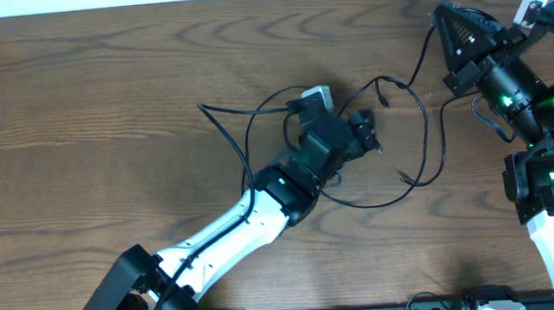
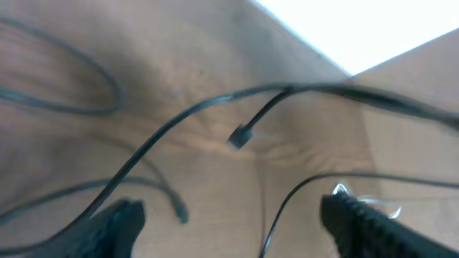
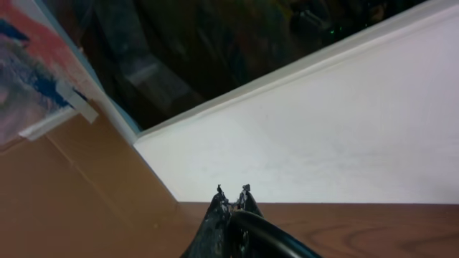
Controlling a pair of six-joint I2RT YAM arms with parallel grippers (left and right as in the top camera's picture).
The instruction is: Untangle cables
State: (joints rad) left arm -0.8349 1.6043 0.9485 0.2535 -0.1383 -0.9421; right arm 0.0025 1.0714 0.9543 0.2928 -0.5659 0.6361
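The black cables (image 1: 424, 114) lie looped and crossed mid-surface (image 1: 103, 89), so the untangling looks mostly undone. The left pincer (image 1: 364, 133) hangs wide open and empty above them. The right pincer (image 3: 233, 193), far right, is clamped on one strand.

We see a table (image 1: 103, 80) of dark brown wood, its grain plain to the eye, with a dull satin finish. The black cables (image 1: 424, 133) look smooth, plastic-sheathed and faintly shiny. The left arm (image 1: 229, 240) wears a glossy white plastic shell.
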